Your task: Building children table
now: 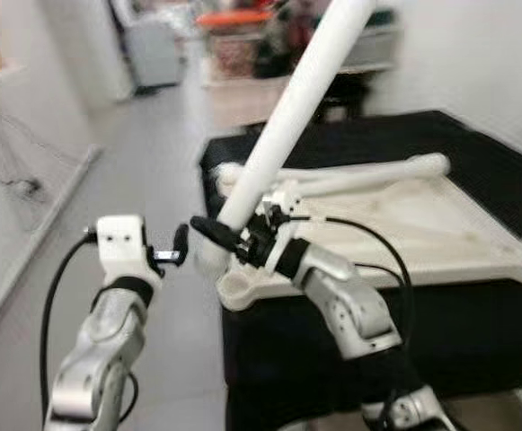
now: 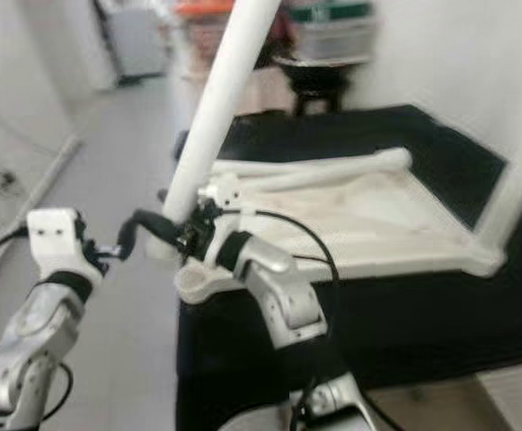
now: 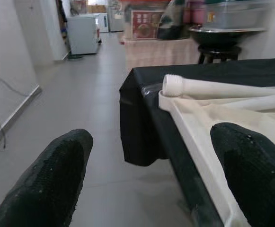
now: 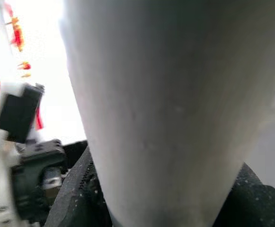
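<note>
Right hand clamped on one white leg, frame centre, leaning to upper right. Left hand spread apart, lower left, holding nothing. One tabletop with second leg on black desk.

Head stereo downward; wrists close-up.

No readable text anywhere.
Red sign at twelve o'clock, far down the room: lettering blurred, illegible. Nothing legible on table parts or grippers.
</note>
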### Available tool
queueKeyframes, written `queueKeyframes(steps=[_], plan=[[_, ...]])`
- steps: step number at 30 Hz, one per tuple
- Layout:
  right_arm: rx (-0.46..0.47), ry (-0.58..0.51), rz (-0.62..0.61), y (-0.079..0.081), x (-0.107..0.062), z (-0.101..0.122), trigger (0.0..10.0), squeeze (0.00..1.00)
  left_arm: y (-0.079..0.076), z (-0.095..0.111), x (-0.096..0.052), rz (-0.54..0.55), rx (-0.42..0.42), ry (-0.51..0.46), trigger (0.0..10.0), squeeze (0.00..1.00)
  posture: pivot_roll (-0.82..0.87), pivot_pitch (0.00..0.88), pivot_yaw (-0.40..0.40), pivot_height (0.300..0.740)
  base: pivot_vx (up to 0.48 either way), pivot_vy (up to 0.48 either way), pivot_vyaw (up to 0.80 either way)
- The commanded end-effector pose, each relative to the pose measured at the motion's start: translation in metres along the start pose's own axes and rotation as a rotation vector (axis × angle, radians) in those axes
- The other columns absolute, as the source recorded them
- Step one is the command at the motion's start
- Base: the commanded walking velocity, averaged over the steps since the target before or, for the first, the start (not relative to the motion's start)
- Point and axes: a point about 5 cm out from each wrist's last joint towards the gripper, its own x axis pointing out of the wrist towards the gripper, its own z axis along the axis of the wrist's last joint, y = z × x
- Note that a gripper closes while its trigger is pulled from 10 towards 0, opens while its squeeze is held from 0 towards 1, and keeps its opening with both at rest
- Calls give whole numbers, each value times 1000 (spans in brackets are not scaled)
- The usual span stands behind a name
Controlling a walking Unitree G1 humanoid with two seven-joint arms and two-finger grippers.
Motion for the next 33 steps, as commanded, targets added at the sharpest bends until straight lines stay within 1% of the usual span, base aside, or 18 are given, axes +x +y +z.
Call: queueKeyframes(steps=[1, 4, 7, 11, 12, 13, 14, 16, 17, 18, 19, 20, 22, 24, 27, 28, 29, 33], plan=[[-6, -16, -1, 1, 2, 5, 10000, 0, 0, -5, -2, -10, 2, 13, 10000, 0, -20, 8, 77, 740, 0, 0, 794], [-12, -7, -52, -3, 1, 4, 10000, 0, 2, -14, -8, -34, 24, 24, 10000, 0, -18, 23, 78, 740, 0, 0, 796], [-24, 9, -84, -7, -1, 3, 10000, 0, 3, -19, -15, -83, 32, 40, 10000, 0, -17, 38, 80, 740, 0, 0, 0], [-61, 56, -46, -13, -3, 3, 10000, 0, 3, -22, -25, -145, 31, 51, 10000, 0, -18, 71, 81, 740, 0, 0, 0], [-98, 95, 28, -14, -5, 4, 10000, 0, 5, -25, -31, -162, 46, 65, 10000, 0, -17, 83, 83, 740, 0, 0, 0], [-98, 95, 28, -14, -5, 4, 10000, 0, 5, -25, -31, -162, 46, 65, 10000, 0, -17, 83, 83, 740, 0, 0, 0], [-122, 121, 80, -14, -7, 5, 10000, 0, 7, -26, -35, -172, 58, 74, 10000, 0, -14, 88, 83, 740, 0, 0, 0], [-122, 121, 80, -14, -7, 5, 10000, 0, 7, -26, -35, -172, 58, 74, 10000, 0, -14, 88, 83, 740, 0, 0, 0], [-142, 148, 162, -16, -9, 8, 10000, 0, 8, -30, -42, -169, 73, 93, 10000, 0, -6, 125, 79, 740, 0, 0, 0], [-142, 148, 162, -16, -9, 8, 10000, 0, 8, -30, -42, -169, 73, 93, 10000, 0, -6, 125, 79, 740, 0, 0, 0], [-131, 156, 275, -18, -12, 16, 10000, 0, 9, -32, -51, -164, 89, 113, 10000, 0, 9, 167, 72, 740, 0, 0, 0], [-131, 156, 275, -18, -12, 16, 10000, 0, 9, -32, -51, -164, 89, 113, 10000, 0, 9, 167, 72, 740, 0, 0, 0], [-104, 177, 469, -22, -17, 28, 10000, 0, 5, -31, -70, -187, 106, 143, 10000, 0, 36, 220, 62, 740, 0, 0, 0], [-104, 177, 469, -22, -17, 28, 10000, 0, 5, -31, -70, -187, 106, 143, 10000, 0, 36, 220, 62, 740, 0, 0, 0], [-65, 187, 619, -21, -15, 35, 10000, 0, -6, -32, -94, -285, 156, 192, 10000, 0, 62, 273, 62, 740, 0, 0, 0], [-65, 187, 619, -21, -15, 35, 10000, 0, -6, -32, -94, -285, 156, 192, 10000, 0, 62, 273, 62, 740, 0, 0, 0], [-53, 185, 668, -22, -10, 41, 10000, 0, -11, -32, -108, -326, 172, 211, 10000, 0, 69, 288, 63, 740, 0, 0, 0], [-63, 185, 684, -22, -4, 45, 10000, 0, -11, -29, -115, -317, 185, 205, 10000, 0, 75, 303, 63, 740, 0, 0, 0]])
